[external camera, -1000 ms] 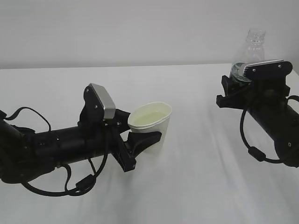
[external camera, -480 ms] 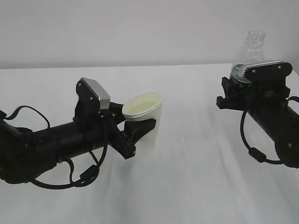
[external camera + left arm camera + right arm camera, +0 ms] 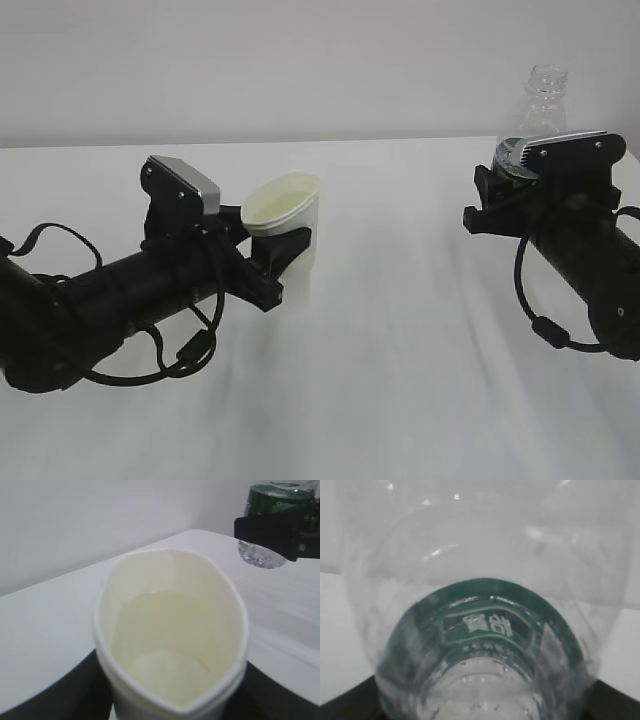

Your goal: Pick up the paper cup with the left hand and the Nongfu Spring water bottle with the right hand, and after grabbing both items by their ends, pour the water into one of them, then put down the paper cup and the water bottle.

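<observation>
Left hand point(image 3: 262, 262) jaws squeezing paper cup point(image 3: 285, 215) oval (water point(image 3: 165, 630) inside); right hand point(image 3: 515, 190) clamping upright Nongfu Spring water bottle point(image 3: 538, 115). Risk: crushed rim slopping onto bench point(image 3: 400, 330) at set-down.

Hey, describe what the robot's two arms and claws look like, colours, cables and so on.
Both arms are matte black. The left claw and right claw each carry a grey rectangular block on top, and loose black cables loop beneath each arm. No markings are legible.

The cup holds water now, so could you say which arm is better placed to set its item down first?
Neither clearly: the left end effector grips the cup well above the table. The right end effector holds the bottle upright, at about the same height.
</observation>
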You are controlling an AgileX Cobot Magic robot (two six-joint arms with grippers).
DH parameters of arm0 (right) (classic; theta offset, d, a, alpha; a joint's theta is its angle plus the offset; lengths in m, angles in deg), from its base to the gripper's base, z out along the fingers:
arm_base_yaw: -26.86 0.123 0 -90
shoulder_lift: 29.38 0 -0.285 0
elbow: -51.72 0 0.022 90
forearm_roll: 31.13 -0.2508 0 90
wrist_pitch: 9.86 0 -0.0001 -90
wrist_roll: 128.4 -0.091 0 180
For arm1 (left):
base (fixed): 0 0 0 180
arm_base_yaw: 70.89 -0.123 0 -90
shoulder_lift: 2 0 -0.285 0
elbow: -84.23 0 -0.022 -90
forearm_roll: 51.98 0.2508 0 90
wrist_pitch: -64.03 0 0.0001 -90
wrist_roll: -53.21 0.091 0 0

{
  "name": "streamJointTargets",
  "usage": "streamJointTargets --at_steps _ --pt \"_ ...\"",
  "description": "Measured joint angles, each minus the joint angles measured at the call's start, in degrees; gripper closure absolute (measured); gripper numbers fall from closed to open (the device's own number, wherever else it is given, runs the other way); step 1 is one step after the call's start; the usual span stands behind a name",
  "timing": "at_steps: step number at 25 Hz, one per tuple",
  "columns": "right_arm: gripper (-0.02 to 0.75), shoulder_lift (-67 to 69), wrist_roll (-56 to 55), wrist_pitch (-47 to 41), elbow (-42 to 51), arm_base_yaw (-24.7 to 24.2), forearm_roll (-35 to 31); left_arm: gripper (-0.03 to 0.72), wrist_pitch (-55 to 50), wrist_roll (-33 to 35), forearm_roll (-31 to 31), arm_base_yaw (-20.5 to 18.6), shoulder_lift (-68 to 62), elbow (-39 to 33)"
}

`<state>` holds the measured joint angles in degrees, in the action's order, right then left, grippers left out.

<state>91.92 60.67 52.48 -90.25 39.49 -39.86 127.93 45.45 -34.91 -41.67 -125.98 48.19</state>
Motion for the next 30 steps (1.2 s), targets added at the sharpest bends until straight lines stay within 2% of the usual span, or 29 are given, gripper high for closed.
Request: streamJointTargets --at_steps 10,30 --pt "0.282 0.0 0.0 0.0 0.0 0.0 0.0 0.277 0.0 3.52 -6.38 -0.99 0.0 0.0" --pt "0.282 0.0 0.0 0.0 0.0 0.0 0.0 0.277 0.0 3.76 -7.47 -11.2 0.0 0.0"
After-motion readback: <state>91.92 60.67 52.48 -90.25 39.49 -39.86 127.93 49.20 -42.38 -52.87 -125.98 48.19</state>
